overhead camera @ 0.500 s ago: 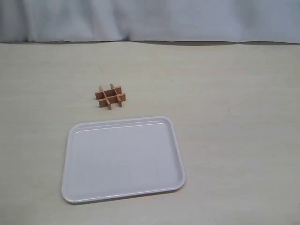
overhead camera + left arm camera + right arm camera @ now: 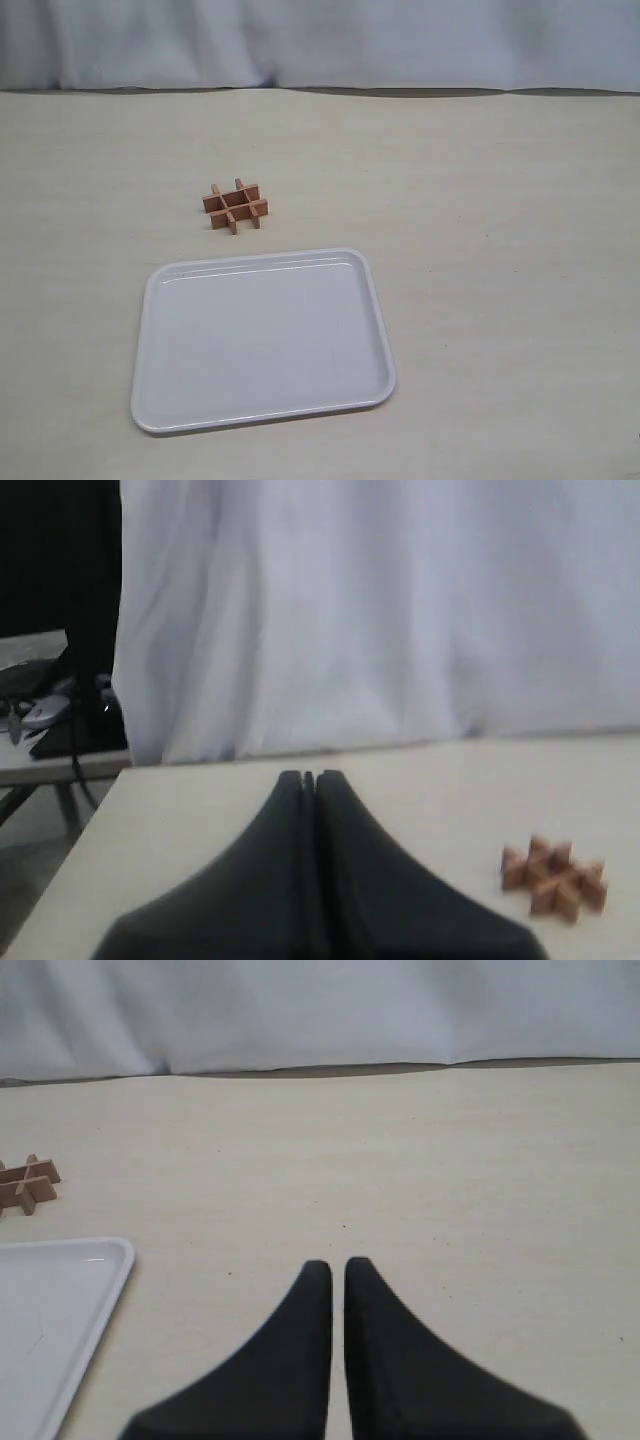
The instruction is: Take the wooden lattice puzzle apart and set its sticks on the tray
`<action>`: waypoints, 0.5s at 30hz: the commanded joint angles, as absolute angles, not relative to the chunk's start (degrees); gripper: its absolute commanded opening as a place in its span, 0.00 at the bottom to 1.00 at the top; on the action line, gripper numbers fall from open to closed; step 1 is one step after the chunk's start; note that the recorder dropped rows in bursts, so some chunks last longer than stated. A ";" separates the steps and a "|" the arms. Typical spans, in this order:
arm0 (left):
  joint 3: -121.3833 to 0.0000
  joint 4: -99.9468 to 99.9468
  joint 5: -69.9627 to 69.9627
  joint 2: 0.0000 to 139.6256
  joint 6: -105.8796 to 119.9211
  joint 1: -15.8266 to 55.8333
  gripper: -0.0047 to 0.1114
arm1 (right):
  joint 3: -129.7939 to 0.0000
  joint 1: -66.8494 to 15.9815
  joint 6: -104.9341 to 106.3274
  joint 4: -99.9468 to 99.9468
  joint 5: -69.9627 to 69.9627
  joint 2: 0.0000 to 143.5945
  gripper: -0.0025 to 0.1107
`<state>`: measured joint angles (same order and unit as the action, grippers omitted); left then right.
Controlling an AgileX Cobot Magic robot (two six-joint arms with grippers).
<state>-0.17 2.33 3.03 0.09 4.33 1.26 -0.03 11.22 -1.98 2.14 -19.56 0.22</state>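
Wooden lattice puzzle [image 2: 236,206]: lying flat and whole on the table [image 2: 480,200], just beyond the far rim of the tray [image 2: 260,340] and apart from it, squarish with no clear long axis, sticks [image 2: 232,197] slightly skewed to the tray edges. Shown whole beside the full tray in the exterior view only; cut by the frame edge near one tray corner in the right wrist view. Left gripper [image 2: 309,777] pressed together on nothing; right gripper [image 2: 337,1265] drawn together save a thin slit, likewise empty.

Wooden lattice puzzle [image 2: 236,206] stands on the table [image 2: 500,250], just behind the tray [image 2: 262,340], not touching it. Tray lies left of centre. Cloth backdrop [image 2: 400,40] hangs behind the table.
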 commanded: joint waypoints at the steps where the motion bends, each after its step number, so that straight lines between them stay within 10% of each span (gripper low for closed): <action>1: 0.00 22.41 -7.74 0.00 0.00 1.38 0.04 | 0.00 11.48 -1.43 2.29 -19.41 0.00 0.06; 15: -24.39 -1.54 -36.44 19.15 -27.76 1.38 0.04 | 0.00 11.48 -1.43 2.29 -18.19 0.00 0.06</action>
